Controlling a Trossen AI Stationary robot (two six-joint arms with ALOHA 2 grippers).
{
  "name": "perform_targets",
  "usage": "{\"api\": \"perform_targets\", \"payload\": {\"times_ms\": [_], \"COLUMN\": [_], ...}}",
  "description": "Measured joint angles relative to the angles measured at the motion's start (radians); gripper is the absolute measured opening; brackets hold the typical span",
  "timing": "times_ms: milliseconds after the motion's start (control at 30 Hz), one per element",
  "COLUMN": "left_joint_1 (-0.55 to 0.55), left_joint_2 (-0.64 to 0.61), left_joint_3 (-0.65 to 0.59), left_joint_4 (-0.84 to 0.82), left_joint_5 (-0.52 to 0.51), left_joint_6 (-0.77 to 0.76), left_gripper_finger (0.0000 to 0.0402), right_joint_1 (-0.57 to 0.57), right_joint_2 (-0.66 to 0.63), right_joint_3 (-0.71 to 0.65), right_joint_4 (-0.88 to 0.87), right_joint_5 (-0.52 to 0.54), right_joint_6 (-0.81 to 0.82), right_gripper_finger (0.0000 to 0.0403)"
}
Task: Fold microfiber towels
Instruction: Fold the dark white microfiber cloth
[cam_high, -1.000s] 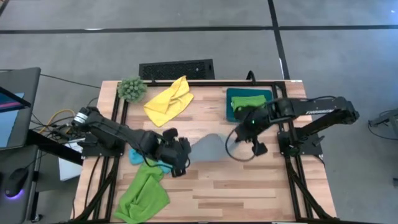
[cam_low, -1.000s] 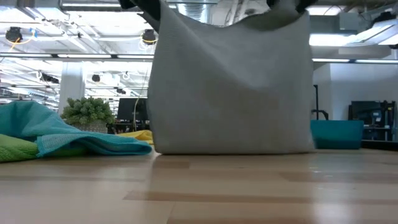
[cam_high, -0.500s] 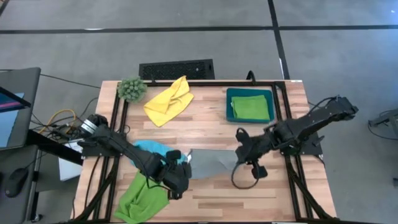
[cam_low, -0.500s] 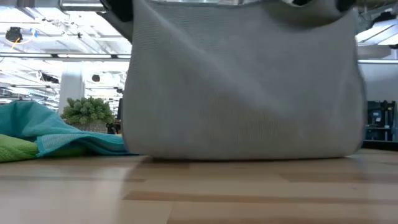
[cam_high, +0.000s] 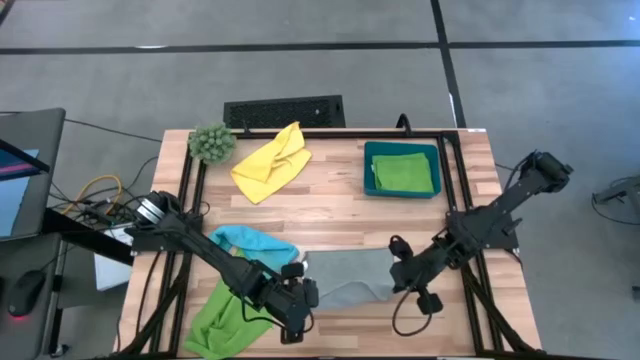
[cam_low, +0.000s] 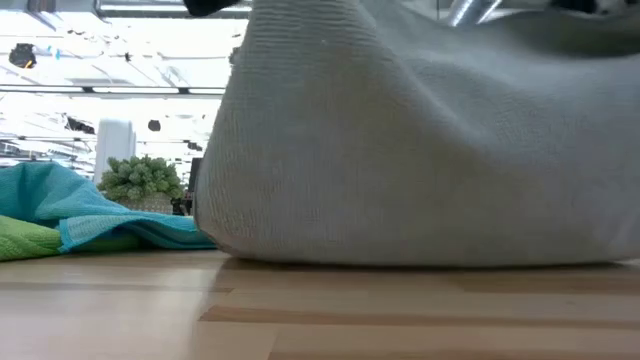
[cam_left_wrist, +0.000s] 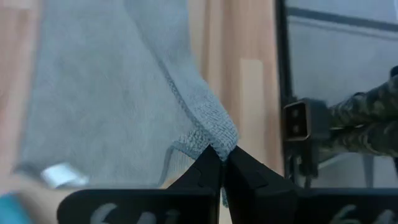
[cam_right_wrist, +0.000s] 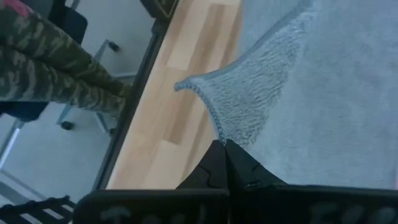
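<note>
A grey microfiber towel (cam_high: 345, 278) is stretched between my two grippers near the table's front middle. In the low view the grey towel (cam_low: 420, 150) fills most of the picture, its lower part resting on the wood. My left gripper (cam_high: 302, 294) is shut on the towel's left end and my right gripper (cam_high: 403, 272) on its right end. A lime green towel (cam_high: 225, 318) and a light blue one (cam_high: 245, 243) lie rumpled at the front left. A yellow towel (cam_high: 270, 160) lies at the back. My left gripper pinches a hemmed corner (cam_left_wrist: 216, 138) of the grey towel between its two shut fingers, slanting down at it. The cloth runs away from the fingertips and sags to the table. My right gripper pinches the opposite hemmed corner (cam_right_wrist: 238, 130) in the same way, slanting down. The towel's held edge (cam_low: 430, 20) is off the table; its lower part (cam_low: 400, 250) lies on the wood.
A teal tray (cam_high: 370, 160) at the back right holds a folded green towel (cam_high: 404, 171). A fuzzy green plant ball (cam_high: 212, 143) stands at the back left corner, and a black slotted panel (cam_high: 283, 110) lies just beyond the far edge. Black frame rails run along both table sides.
Both grippers have gone toward the table's near edge and down, staying shut on the grey towel. The towel has been dragged nearer with them and has sunk. More of it now lies on the wood, and it is spread wider between the grippers.
</note>
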Motion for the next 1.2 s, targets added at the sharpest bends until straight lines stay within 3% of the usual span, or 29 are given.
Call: {"api": "perform_targets", "payload": {"times_ms": [300, 633, 900, 1200], "left_joint_1": [-0.032, -0.051, -0.019, 0.055], "left_joint_2": [0.095, 0.166, 0.165, 0.164], "left_joint_3": [-0.001, -0.002, -0.002, -0.002], "left_joint_4": [0.043, 0.088, 0.049, -0.040], "left_joint_5": [0.100, 0.172, 0.192, 0.197], "left_joint_6": [-0.016, -0.044, 0.002, 0.075], "left_gripper_finger": [0.0000, 0.0000, 0.0000, 0.0000], "right_joint_1": [0.100, 0.182, 0.180, 0.120], "right_joint_2": [0.016, 0.175, 0.206, 0.120], "right_joint_3": [-0.068, -0.068, -0.069, -0.069], "right_joint_4": [0.123, 0.210, 0.236, 0.097], "right_joint_5": [0.054, 0.074, 0.072, 0.110], "right_joint_6": [0.136, 0.256, 0.303, 0.310], "right_gripper_finger": [0.0000, 0.0000, 0.0000, 0.0001]}}
